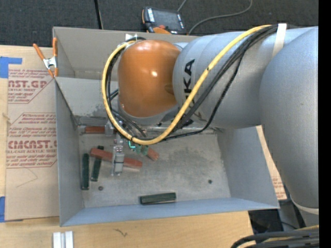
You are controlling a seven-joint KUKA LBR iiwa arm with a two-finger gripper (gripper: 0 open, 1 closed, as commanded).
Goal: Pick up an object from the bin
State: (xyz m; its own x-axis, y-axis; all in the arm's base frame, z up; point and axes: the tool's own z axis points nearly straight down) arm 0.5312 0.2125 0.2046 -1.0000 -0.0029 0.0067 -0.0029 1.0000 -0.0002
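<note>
Dark green, two short sticks (84, 171) lie side by side near the left wall of the grey bin (67, 138). Just right of them a rust-coloured piece (98, 152) lies on the floor, with a back strip (93, 130) of the same colour under the rear wall. The gripper (118, 168) stands low over the left end of a red-brown strip (133, 164) in the middle left of the floor. Whether the claw is spread or pressed together cannot be told. To the right, a dark bar (158, 198) lies apart by the front wall.
</note>
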